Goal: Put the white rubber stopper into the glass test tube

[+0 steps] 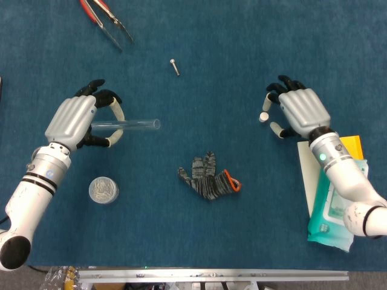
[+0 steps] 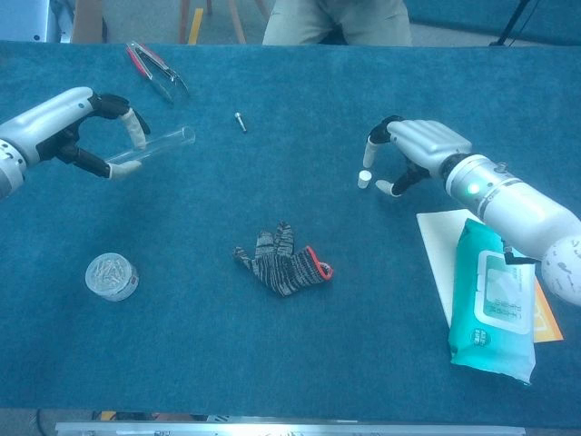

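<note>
The white rubber stopper (image 1: pixel 263 117) (image 2: pixel 364 179) stands upright on the blue table cloth, right of centre. My right hand (image 1: pixel 299 112) (image 2: pixel 418 150) hovers just to its right, its fingers curved and spread around the stopper, with one fingertip (image 2: pixel 368 155) above it and the thumb beside it. I see no grip on the stopper. My left hand (image 1: pixel 78 121) (image 2: pixel 68 123) holds the glass test tube (image 1: pixel 136 125) (image 2: pixel 163 143) off the table at the left, roughly level, its open end pointing right.
A grey knitted glove (image 1: pixel 208 178) (image 2: pixel 281 262) lies in the middle. A round lidded pot (image 1: pixel 103 190) (image 2: pixel 111 275) sits front left. Red-handled tongs (image 1: pixel 106 21) (image 2: pixel 154 73) and a screw (image 1: pixel 175 66) (image 2: pixel 240 121) lie at the back. A teal wipes pack (image 1: pixel 335 205) (image 2: pixel 490 304) rests on paper at the right.
</note>
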Controlling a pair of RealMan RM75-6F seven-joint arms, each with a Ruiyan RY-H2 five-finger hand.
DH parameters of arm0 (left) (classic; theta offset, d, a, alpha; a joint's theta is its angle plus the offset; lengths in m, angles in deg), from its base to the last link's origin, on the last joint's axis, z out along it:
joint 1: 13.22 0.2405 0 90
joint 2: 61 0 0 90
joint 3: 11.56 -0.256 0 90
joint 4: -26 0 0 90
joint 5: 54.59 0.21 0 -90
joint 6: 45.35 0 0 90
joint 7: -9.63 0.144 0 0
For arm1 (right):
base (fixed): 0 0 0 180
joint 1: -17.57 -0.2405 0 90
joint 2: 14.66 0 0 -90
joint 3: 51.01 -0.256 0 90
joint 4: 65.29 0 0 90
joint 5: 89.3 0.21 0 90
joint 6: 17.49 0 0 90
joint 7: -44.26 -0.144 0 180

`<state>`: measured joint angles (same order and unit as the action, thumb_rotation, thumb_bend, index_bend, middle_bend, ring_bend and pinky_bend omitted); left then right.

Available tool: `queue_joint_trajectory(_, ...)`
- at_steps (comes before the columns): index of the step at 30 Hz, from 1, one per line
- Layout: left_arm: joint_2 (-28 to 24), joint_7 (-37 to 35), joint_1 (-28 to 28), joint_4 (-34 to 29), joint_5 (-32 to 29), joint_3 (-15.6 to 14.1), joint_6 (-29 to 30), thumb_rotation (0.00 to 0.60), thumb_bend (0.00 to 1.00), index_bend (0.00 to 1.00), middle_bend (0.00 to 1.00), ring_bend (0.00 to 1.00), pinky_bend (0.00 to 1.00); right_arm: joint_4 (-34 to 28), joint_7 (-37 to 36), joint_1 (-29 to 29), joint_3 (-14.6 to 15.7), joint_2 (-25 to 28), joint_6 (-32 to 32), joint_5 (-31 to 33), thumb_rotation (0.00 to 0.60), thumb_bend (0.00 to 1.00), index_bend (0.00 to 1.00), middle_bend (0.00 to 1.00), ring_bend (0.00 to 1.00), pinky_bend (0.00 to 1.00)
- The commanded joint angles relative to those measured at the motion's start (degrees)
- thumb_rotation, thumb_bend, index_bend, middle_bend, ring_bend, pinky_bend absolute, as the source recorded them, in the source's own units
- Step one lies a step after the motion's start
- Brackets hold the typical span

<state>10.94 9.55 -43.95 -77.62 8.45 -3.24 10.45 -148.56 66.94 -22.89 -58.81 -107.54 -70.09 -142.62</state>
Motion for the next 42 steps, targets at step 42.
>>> queue_joint_trajectory(42, -0.1, -3.0, -0.2, 2.1, 0.4, -0.3, -1.1, 0.6, 0.33, 0.56, 0.29, 0.07, 0.08, 3.8, 1.9, -2.1, -0.8, -3.8, 1.2, 2.8, 0.6, 0.29, 0.46, 0.22, 0.03, 0.15)
